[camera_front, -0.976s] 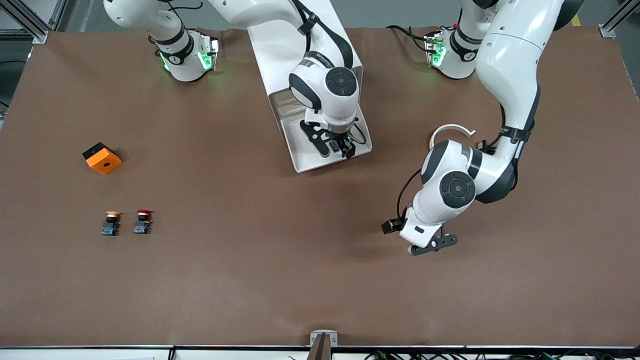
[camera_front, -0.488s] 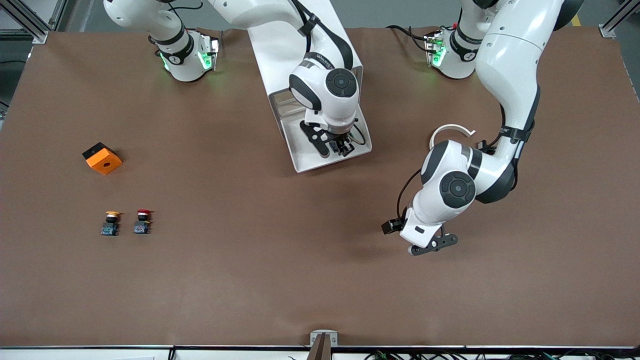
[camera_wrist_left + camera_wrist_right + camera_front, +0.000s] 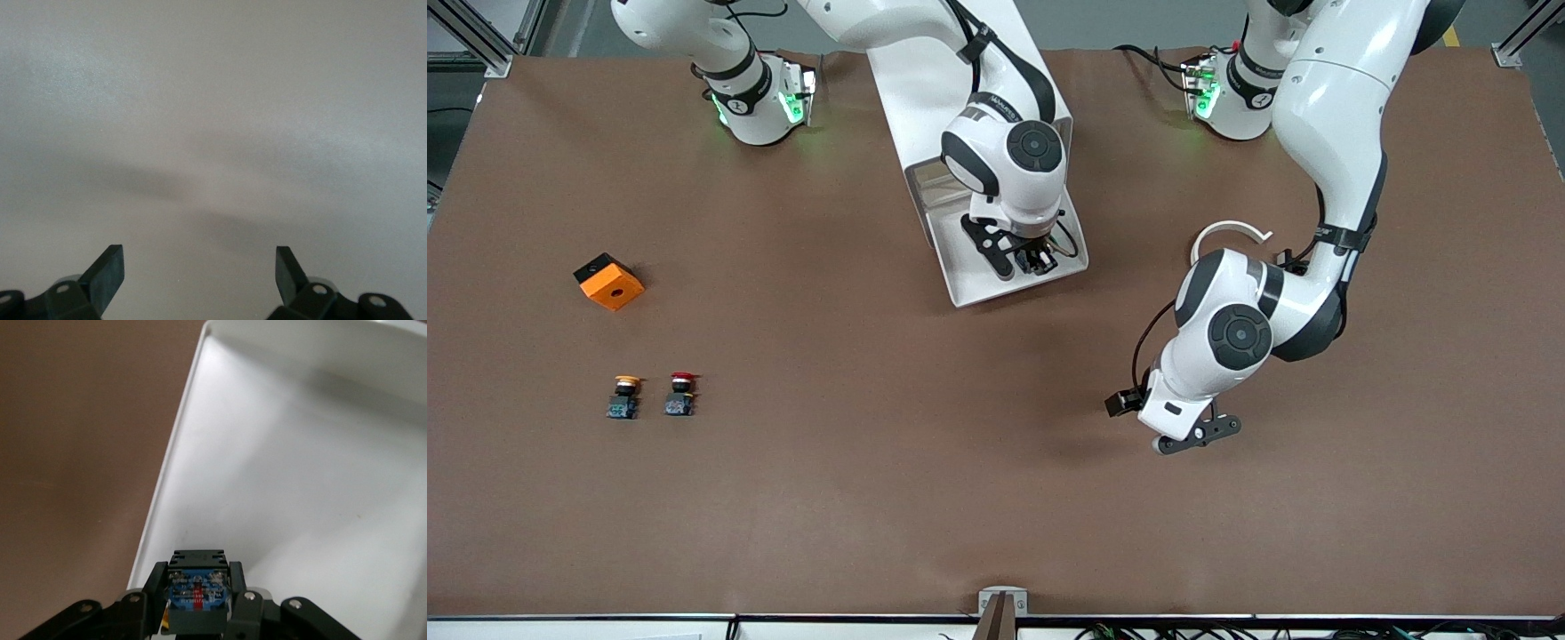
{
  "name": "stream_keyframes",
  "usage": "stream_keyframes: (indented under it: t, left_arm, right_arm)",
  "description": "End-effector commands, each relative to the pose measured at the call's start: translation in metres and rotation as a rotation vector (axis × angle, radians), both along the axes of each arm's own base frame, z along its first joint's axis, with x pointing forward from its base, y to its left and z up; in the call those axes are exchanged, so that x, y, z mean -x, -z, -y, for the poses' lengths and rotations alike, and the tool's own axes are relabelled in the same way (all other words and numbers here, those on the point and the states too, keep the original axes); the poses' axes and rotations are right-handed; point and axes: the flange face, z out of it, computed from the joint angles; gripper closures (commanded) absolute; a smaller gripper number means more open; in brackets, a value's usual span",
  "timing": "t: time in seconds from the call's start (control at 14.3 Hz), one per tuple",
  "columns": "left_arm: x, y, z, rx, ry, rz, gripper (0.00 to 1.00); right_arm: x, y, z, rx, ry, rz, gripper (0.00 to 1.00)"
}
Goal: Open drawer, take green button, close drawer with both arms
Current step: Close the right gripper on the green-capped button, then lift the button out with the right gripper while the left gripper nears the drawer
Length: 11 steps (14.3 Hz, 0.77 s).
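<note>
Drawer (image 3: 969, 284) pulled out of the big white cabinet (image 3: 951, 80), a shallow glossy white tray with rounded corners and a low rim, and the right pincer (image 3: 1032, 263) is down inside it over the end nearer the front camera. Right wrist view settles the grip: the two black fingers are clamped on the button (image 3: 197, 592), pressing its black body from both sides, the blue base with a small red mark and metal screws facing the lens; its cap is hidden from here. Around it the tray floor shows smooth and bare, and the brown matte desk (image 3: 871, 498) runs alongside the rim. Left pincer (image 3: 1199, 435) hangs over open desk toward the left arm's end, that arm waiting, fingers spread wide with nothing between them; its wrist view gives only a blank, pale grey surface. Toward the right arm's end sit an orange block (image 3: 609, 282) with a round hole, and nearer the front camera a yellow-capped button (image 3: 623, 396) and a red-capped button (image 3: 680, 395), side by side.
</note>
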Motion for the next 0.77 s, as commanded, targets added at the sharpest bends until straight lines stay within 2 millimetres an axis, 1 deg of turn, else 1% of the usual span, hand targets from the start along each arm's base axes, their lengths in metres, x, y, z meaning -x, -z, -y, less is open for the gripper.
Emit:
stream_keyframes:
  t: [0.0,0.07,0.14,0.21,0.28,0.35,0.42,0.49,0.56,0.63,0.7]
  left_arm:
    - [0.003,-0.006,0.007,-0.017,-0.02,0.019,0.0]
    - [0.004,-0.005,0.009,-0.017,-0.046,0.014,0.0]
    - [0.004,-0.005,0.01,-0.018,-0.063,0.013,0.0]
    - [0.005,-0.005,0.011,-0.019,-0.065,0.011,0.0]
    - [0.007,-0.004,0.015,-0.02,-0.06,0.01,0.0]
    - [0.011,-0.004,0.021,-0.02,-0.052,0.009,0.0]
    - [0.011,-0.003,0.021,-0.022,-0.054,0.007,0.0]
    - [0.012,-0.002,0.023,-0.022,-0.071,0.004,0.0]
    - [0.013,-0.002,0.024,-0.022,-0.094,0.002,0.0]
    - [0.015,0.0,0.028,-0.024,-0.107,-0.001,0.0]
    - [0.018,0.002,0.03,-0.027,-0.107,-0.007,0.0]
  right_arm:
    - [-0.03,-0.042,0.006,-0.012,0.012,0.004,1.0]
    - [-0.041,-0.061,0.011,-0.013,-0.005,-0.004,1.0]
    - [-0.057,-0.078,0.022,-0.021,-0.014,-0.013,1.0]
    - [-0.073,-0.089,0.036,-0.024,-0.031,-0.028,1.0]
    - [-0.092,-0.104,0.058,-0.032,-0.064,-0.027,1.0]
    - [-0.108,-0.129,0.08,-0.055,-0.103,-0.009,1.0]
    - [-0.124,-0.141,0.102,-0.064,-0.154,-0.001,1.0]
    - [-0.139,-0.146,0.123,-0.063,-0.213,0.0,1.0]
    - [-0.153,-0.158,0.148,-0.068,-0.268,0.007,1.0]
    - [-0.17,-0.166,0.175,-0.07,-0.326,0.015,1.0]
    - [-0.183,-0.166,0.198,-0.07,-0.38,0.014,1.0]
